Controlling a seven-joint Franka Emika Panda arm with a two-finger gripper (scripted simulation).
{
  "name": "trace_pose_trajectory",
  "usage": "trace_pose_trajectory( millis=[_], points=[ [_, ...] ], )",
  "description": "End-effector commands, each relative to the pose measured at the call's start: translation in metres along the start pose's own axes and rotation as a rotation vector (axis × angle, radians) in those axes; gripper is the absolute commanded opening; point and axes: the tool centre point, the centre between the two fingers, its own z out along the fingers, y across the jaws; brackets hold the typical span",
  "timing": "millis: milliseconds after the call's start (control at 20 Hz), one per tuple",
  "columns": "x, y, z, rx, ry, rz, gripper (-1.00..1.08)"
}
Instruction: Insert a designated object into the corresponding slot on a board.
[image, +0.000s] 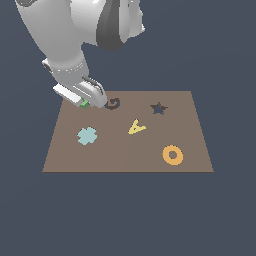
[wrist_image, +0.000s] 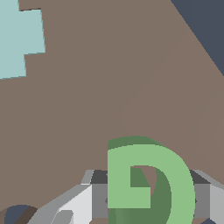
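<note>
The green letter-G piece (image: 84, 104) sits between the fingers of my gripper (image: 88, 103), which is shut on it over the back-left corner of the brown board (image: 125, 157). In the wrist view the G (wrist_image: 175, 175) fills the lower middle, and a grey finger (wrist_image: 99, 197) presses on each side of it. The dark G-shaped slot (image: 113, 104) lies on the board just to the exterior view's right of the gripper, a short way from the piece. Whether the piece touches the board cannot be told.
A dark star-shaped cut-out (image: 158, 108) lies at the back right of the board. A yellow letter A (image: 136, 127) is at the middle, an orange ring (image: 172, 155) at the front right and a pale blue cross (image: 87, 135) at the left. The arm's body looms over the back-left corner.
</note>
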Motion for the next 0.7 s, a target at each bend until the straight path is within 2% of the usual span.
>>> trace_pose_trajectory(
  millis=[0, 350, 650],
  points=[
    [0.0, 0.0, 0.0, 0.0, 0.0, -0.001, -1.0],
    [0.0019, -0.0021, -0.0002, 0.0, 0.0, -0.054, -1.0],
    [0.0055, -0.0066, -0.0007, 0.0, 0.0, -0.166, -1.0]
  ],
)
